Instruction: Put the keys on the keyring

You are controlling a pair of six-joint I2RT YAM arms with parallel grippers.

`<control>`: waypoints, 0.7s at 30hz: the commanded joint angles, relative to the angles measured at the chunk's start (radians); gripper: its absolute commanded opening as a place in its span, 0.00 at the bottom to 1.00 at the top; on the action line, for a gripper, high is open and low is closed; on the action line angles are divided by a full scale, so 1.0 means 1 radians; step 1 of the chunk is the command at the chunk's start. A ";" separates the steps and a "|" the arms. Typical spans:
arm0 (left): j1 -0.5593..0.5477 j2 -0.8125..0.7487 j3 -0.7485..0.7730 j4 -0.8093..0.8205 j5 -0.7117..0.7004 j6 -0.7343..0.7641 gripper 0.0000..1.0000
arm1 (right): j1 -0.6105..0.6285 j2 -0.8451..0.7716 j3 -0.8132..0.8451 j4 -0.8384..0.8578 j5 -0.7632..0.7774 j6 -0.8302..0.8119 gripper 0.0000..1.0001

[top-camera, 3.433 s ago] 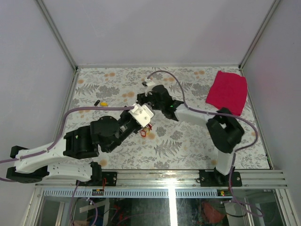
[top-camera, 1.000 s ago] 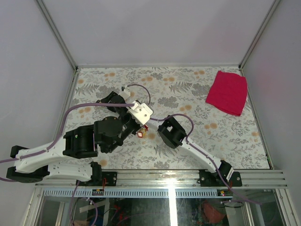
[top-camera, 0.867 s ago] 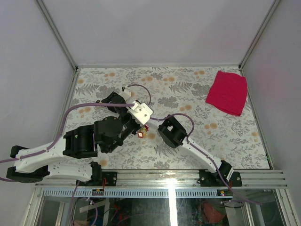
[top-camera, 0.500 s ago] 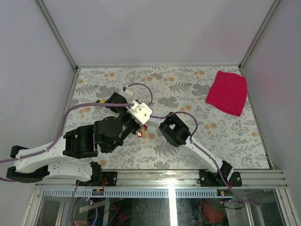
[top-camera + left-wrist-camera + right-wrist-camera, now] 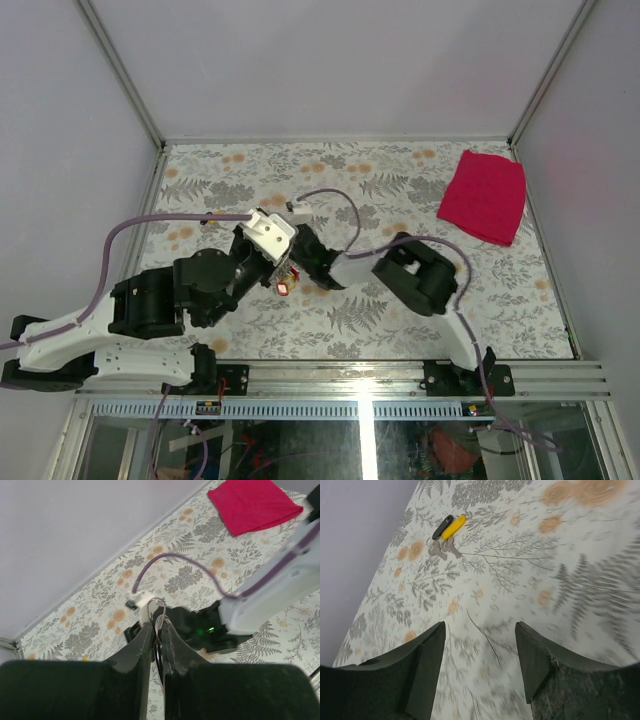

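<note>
Counted 1 keyring (image 5: 157, 599), 1 red cloth (image 5: 483, 196), 1 yellow-headed key (image 5: 454, 526), 1 black-headed key (image 5: 442, 527). That was all.

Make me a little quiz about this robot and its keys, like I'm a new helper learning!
1. True or false: the red cloth lies at the far right of the table.
2. The left gripper is pinching: A a silver ring, B a coin, C nothing.
3. What colours are the heads of the two keys lying on the table ahead of the open right gripper?

Key: 1 true. 2 A. 3 yellow and black.
</note>
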 commanded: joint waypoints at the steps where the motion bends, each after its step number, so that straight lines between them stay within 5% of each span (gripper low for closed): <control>1: 0.006 -0.025 -0.001 0.009 0.015 -0.027 0.00 | -0.041 -0.342 -0.299 0.277 0.001 -0.146 0.64; 5: 0.008 -0.025 -0.013 0.023 0.046 -0.006 0.00 | -0.073 -0.585 -0.557 0.248 0.000 -0.202 0.64; 9: 0.007 -0.027 -0.045 0.067 0.070 0.030 0.00 | -0.119 -0.854 -0.661 -0.010 -0.087 -0.257 0.64; 15: 0.007 -0.010 -0.093 0.174 0.113 0.093 0.00 | -0.161 -1.217 -0.609 -0.474 -0.187 -0.334 0.64; 21: 0.007 0.020 -0.130 0.279 0.172 0.126 0.00 | -0.193 -1.397 -0.447 -0.773 -0.338 -0.295 0.63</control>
